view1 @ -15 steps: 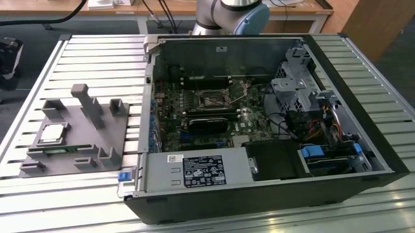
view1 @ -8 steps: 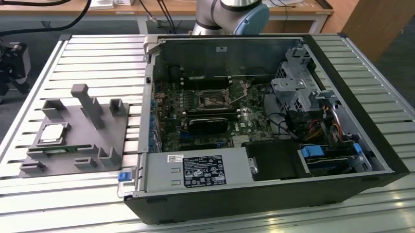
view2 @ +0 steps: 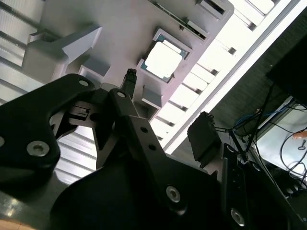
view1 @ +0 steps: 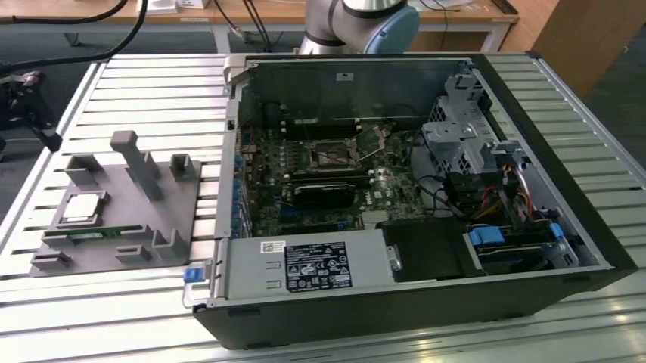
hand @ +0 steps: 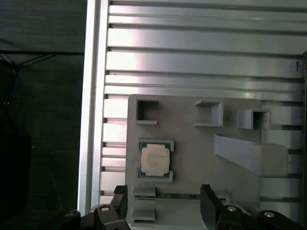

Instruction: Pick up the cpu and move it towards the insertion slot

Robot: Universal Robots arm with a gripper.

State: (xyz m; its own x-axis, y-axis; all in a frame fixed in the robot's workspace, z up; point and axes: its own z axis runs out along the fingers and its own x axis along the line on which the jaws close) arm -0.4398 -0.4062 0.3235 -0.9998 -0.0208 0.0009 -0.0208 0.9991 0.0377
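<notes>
Cpu [view1: 83,208] lies flat in its pocket on the grey holder [view1: 174,198], which sits on the tabletop [view1: 151,76] at the exterior view's left. It is well apart from the slot [view1: 331,156] inside the open case [view1: 404,314]. In the first wrist view the tool [hand: 163,192] hangs above the holder's edge with its fingers [hand: 208,206] spread wide, gripping nothing and clear of the cpu.

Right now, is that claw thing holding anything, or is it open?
Gripper: open, holding nothing. The cpu lies in the gray fixture, apart from the fingers.
</notes>
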